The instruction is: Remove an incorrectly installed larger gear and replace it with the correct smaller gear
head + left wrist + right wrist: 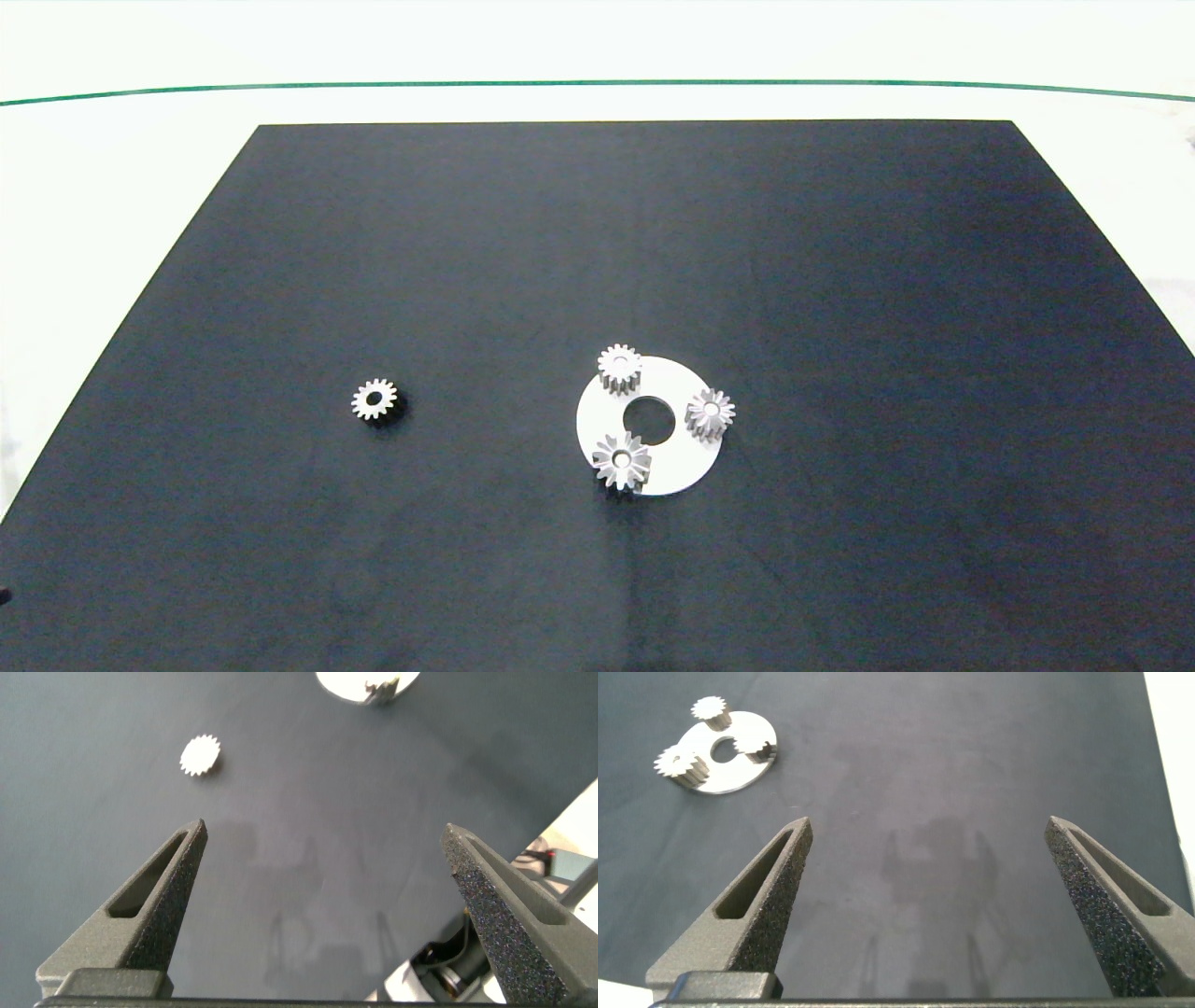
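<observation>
A white disc [686, 457] with a centre hole lies on the black mat and carries three gears. The larger gear [623, 460], star-toothed, sits on the disc's near-left part; the right wrist view shows it as the larger gear [677, 763]. Two short-toothed gears [619, 367] [710, 413] sit on the disc's far and right parts. The smaller gear [375, 401] lies loose on the mat to the left, also seen as the smaller gear [201, 756]. My left gripper [324, 827] and right gripper [929, 821] are both open and empty above bare mat, far from the gears. Only the tip of my left gripper shows in the head view, at the left edge.
The black mat [840, 280] covers most of a white table [112, 187], which has a green line [597, 82] along its far side. In the left wrist view the mat's edge and some equipment [551, 868] show beyond it.
</observation>
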Controlling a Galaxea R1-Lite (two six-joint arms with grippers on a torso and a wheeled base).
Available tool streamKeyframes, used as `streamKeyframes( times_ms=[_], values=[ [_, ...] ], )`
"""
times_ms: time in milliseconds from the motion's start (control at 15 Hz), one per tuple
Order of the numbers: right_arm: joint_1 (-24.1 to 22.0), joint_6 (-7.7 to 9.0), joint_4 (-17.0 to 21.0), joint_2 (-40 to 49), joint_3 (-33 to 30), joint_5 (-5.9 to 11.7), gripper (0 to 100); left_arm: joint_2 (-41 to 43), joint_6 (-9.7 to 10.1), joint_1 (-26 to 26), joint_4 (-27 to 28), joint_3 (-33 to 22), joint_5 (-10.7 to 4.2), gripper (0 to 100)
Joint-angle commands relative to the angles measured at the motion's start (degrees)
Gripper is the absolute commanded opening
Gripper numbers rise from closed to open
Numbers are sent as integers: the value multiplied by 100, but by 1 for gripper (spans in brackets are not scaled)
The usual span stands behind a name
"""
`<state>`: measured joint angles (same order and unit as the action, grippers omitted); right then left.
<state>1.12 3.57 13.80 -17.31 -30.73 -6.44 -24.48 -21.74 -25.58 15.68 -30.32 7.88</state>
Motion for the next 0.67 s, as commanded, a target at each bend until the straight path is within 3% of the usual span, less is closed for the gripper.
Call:
streamKeyframes(
  times_ms=[67,200,400,533,667],
  values=[
    [-15,21,-9,-431,-152,-156,100,-980,-191,-571,-381,-27,4,100],
    [-15,21,-114,-589,-152,-174,100,-1367,-542,-712,-539,-27,4,100],
    [-15,30,-220,-624,-152,-165,100,-1982,-1333,-773,-838,-36,-49,100],
    [-15,91,-211,-616,-152,-165,100,-2448,-1448,-782,-1216,-53,-216,100],
    [-15,153,-220,-624,-152,-174,100,-2843,-1456,-993,-1348,-185,-629,100]
  ],
)
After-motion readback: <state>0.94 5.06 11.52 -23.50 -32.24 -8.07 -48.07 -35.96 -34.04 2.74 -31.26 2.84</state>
